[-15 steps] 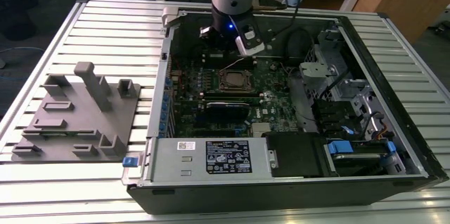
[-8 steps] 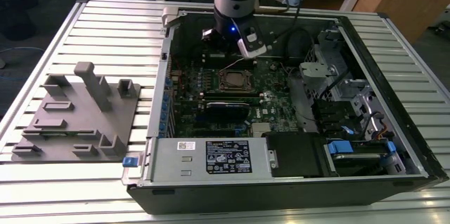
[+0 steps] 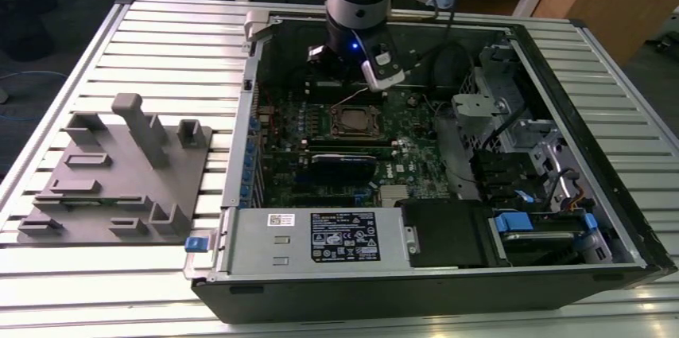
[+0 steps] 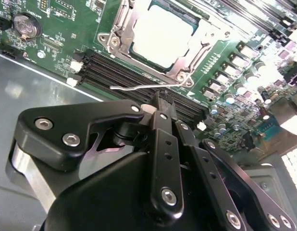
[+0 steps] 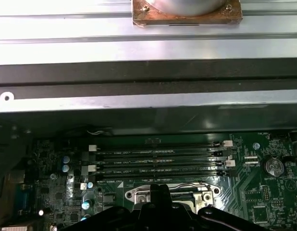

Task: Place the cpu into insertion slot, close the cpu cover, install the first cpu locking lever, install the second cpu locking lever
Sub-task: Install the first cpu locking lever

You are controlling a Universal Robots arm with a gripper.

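Note:
The cpu, with its pale silvery top, lies in the insertion slot on the green board. The cpu cover, a silvery frame, lies flat around the chip. A thin wire locking lever stands free along the socket's edge beside the black memory slots. My gripper hangs just above that lever with its black fingers drawn together and nothing between them. In the exterior view the gripper is over the far part of the board, just behind the socket. The first wrist view shows the fingertips over the socket's rim.
The open computer case lies on a slatted metal table. Several long black memory slots run beside the socket. A power supply fills the case's near side. A grey fixture with posts stands on the exterior view's left.

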